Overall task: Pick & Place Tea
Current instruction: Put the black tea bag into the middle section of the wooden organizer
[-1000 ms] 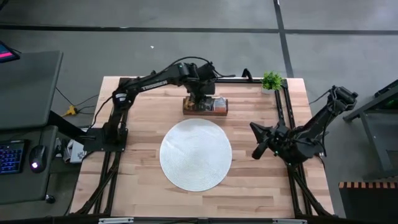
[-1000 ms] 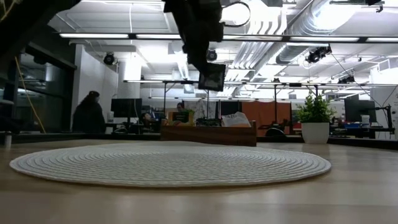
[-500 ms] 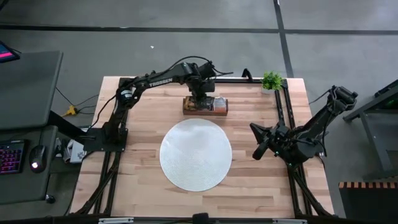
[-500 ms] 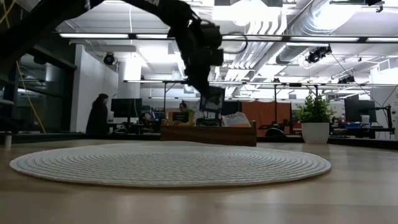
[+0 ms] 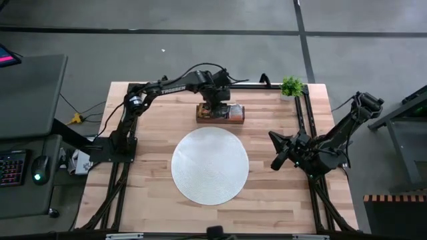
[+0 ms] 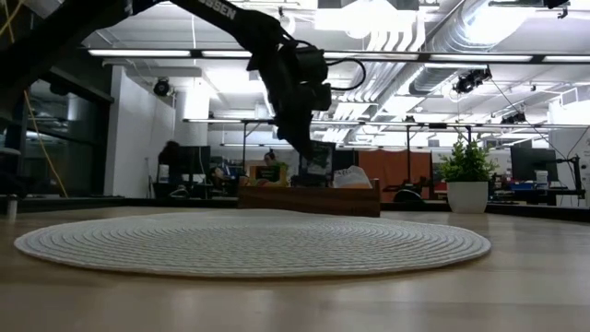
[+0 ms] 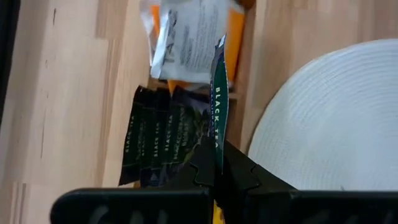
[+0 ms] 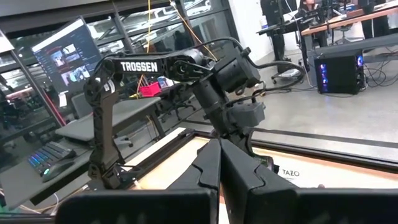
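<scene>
My left gripper [image 5: 217, 105] is over the brown wooden tray [image 5: 220, 114] at the table's far middle, shut on a black tea sachet [image 6: 316, 161]. The left wrist view shows this sachet [image 7: 217, 93] edge-on. Beneath it, the tray holds black sachets [image 7: 160, 146], a white one [image 7: 186, 37] and orange ones, standing on edge. The sachet's lower edge hangs just above the tray [image 6: 309, 198]. My right gripper [image 5: 276, 161] waits shut at the table's right side, holding nothing. My left gripper pinches the black sachet between its two fingers by the sachet's upper end [image 7: 217, 134]. The fingers slant down from above. The sachet hangs below the fingertips, nearly upright, over the tray. Whether its lower edge touches the sachets there, I cannot tell.
A round white woven mat [image 5: 209, 165] lies in the middle of the table, nearer than the tray. A small potted plant [image 5: 291, 87] stands at the far right corner. A person [image 6: 171, 166] is in the room behind the table.
My left gripper has come down toward the tray, still shut on the black sachet. The sachet, first well above the tray, now hangs just over it.
</scene>
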`<state>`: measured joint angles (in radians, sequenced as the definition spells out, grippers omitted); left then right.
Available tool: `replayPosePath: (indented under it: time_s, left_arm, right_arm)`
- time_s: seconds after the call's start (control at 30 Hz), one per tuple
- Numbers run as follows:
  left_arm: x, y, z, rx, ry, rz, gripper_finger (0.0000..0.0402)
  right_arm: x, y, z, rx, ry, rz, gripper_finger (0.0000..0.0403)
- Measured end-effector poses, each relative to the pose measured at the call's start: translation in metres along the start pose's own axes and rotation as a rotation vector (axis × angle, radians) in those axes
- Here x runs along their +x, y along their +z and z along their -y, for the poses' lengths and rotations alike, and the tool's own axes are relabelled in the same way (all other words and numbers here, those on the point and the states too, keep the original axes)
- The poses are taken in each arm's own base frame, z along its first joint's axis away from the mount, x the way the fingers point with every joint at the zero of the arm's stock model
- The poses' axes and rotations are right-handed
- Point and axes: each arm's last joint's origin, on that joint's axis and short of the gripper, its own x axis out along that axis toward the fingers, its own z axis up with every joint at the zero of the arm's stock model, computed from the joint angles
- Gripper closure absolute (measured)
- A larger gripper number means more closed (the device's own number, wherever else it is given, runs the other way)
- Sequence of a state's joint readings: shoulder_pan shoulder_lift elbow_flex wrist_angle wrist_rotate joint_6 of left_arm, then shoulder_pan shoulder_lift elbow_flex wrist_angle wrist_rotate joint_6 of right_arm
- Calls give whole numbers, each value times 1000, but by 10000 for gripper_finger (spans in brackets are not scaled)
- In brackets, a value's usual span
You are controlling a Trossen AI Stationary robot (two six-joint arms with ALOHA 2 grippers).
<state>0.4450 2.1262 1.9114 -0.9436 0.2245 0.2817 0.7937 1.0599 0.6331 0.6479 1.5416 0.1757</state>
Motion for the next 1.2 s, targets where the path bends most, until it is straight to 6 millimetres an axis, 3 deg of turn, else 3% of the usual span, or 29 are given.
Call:
replayPosePath:
  time_s: [0.57,0.87,1.03,1.2]
  left_arm:
    - [32,-22,-2,-51,11,-47,401]
    - [34,-23,-2,-55,15,-42,398]
    - [34,-21,-3,-44,18,-30,367]
    - [34,-21,-3,-29,21,-26,298]
  right_arm:
    - [0,0,0,1,-2,1,403]
    - [0,0,0,2,-2,1,403]
    - [0,0,0,2,-2,1,403]
    - [0,0,0,2,-2,1,403]
